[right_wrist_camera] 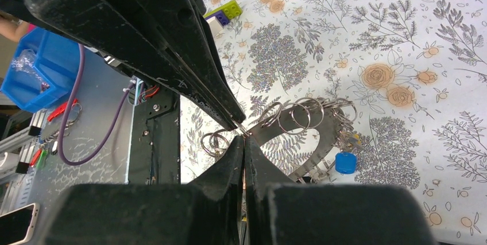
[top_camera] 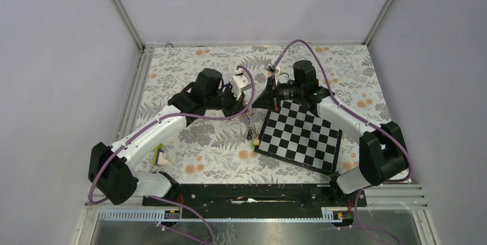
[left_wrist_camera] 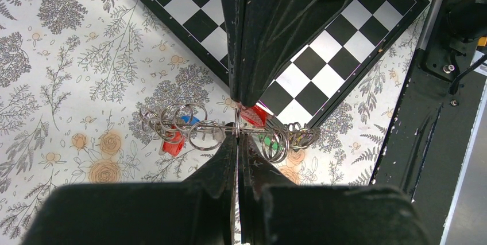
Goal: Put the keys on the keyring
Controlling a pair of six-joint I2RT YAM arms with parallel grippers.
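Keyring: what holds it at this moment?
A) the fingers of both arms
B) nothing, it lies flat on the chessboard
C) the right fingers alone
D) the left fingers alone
A: the left fingers are shut on the keyring in the left wrist view, and the right fingers are shut on its dark band in the right wrist view.

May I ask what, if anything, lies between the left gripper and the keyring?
Nothing: the left gripper pinches the keyring directly, as the left wrist view shows.
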